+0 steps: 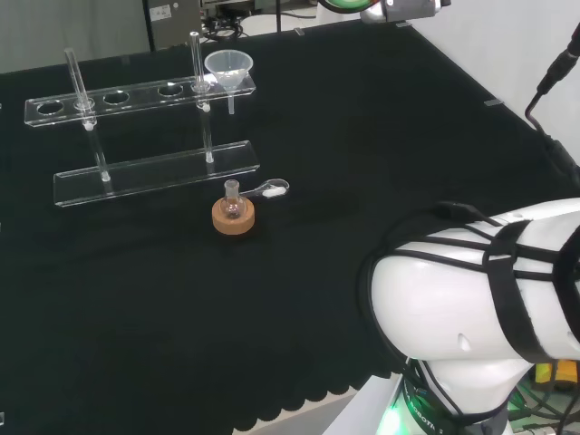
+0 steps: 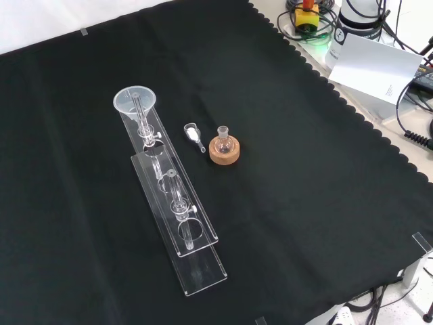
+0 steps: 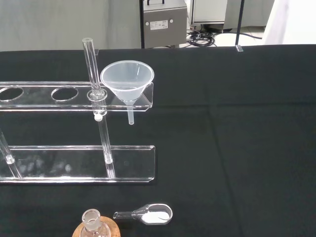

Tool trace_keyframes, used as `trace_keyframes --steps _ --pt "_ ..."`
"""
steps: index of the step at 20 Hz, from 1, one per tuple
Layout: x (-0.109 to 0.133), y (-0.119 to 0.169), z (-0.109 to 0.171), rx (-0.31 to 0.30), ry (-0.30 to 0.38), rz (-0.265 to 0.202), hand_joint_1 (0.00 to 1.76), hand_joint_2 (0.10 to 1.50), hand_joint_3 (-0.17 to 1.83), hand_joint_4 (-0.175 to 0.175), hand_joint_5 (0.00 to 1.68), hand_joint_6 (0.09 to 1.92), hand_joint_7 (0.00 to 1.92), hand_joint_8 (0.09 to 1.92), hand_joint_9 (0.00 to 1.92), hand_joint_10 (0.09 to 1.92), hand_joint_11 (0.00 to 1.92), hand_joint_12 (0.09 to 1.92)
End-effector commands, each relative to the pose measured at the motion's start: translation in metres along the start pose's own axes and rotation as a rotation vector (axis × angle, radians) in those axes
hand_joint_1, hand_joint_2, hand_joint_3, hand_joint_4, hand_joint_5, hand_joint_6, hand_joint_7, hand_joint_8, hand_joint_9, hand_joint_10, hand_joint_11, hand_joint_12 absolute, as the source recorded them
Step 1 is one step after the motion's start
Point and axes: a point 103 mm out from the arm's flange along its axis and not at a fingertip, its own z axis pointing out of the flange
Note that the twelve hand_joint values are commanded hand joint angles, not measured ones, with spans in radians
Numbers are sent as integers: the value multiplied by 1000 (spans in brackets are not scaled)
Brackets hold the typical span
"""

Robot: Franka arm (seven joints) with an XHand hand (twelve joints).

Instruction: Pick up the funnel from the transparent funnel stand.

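no legible text anywhere. grey cabinet (image 3: 163, 22) has a white label, white card (image 2: 374, 68) has print, both unreadable.

Funnel (image 1: 228, 65) seated in the end hole of the stand (image 1: 145, 172), head view right; flask (image 1: 233, 201) on cork ring (image 1: 235, 218) before the stand, scoop (image 1: 270, 189) just right.

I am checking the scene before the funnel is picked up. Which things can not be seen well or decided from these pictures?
- Hand: whether open or shut cannot be told.
- Small flask on its cork ring: cut off by the wrist view's edge; its contents are too small to tell in the head and front views.
- Funnel stem: partly behind the clear funnel stand shelf.
- White material in the small scoop: too small to identify.
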Motion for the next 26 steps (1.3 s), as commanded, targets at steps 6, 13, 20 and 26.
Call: trace_keyframes --steps 6,13,20,26 --pt "41 -12 -2 -26 -83 -5 2 1180 442 26 166 87 0 229 61 617 0 1347" --pt "34 -7 -1 -13 -100 23 0 1186 433 26 169 87 0 228 63 614 0 1348" --pt "-31 21 8 -6 -64 44 0 1185 422 26 169 87 0 232 63 612 0 1350" --pt "-80 61 12 9 -59 50 0 1183 413 26 168 87 2 237 65 611 0 1351"
